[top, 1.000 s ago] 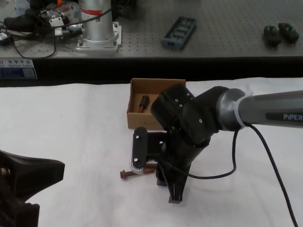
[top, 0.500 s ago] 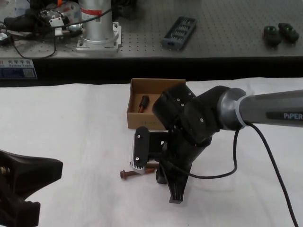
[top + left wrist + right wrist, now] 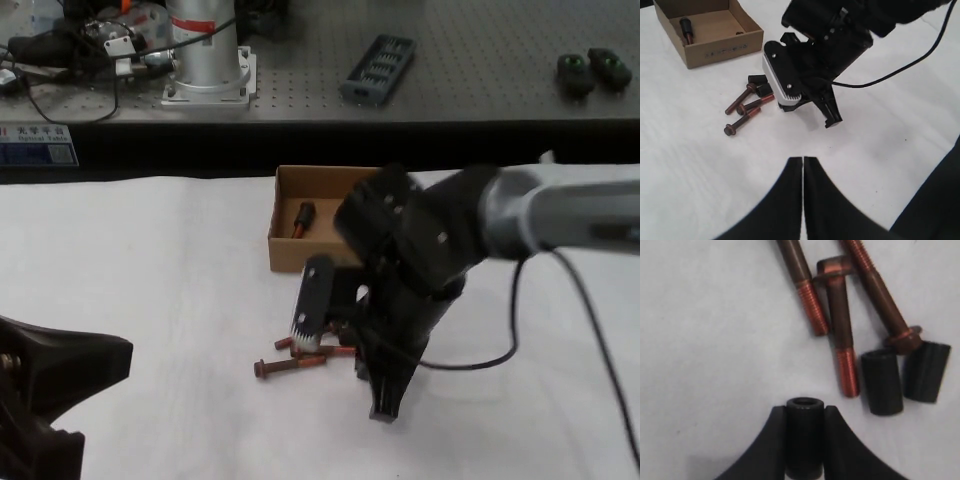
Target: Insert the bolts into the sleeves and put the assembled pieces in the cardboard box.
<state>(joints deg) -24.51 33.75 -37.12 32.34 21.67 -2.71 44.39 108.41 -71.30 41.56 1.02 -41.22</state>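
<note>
A black sleeve held in the right pincer over the loose bolts

The black sleeve (image 3: 804, 440), short and tubular with an open bore at its end, is clamped between the fingers of the right pincer (image 3: 804, 412). Just beyond it, three copper-brown bolts (image 3: 840, 330) with flanged heads and threaded tips are laid on the white cloth (image 3: 150, 260). Two loose sleeves (image 3: 882, 382) are set side by side, one touching a bolt head. This group is found near the cardboard box (image 3: 720, 49), on its side toward the arms, and one piece (image 3: 686, 25) with a black end is lodged inside the box. The left pincer (image 3: 803, 161) is closed on nothing, well apart from the bolts. The counter is covered by the cloth, and behind it a perforated metal board (image 3: 480, 60) with a metal post (image 3: 203, 40) is seen
</note>
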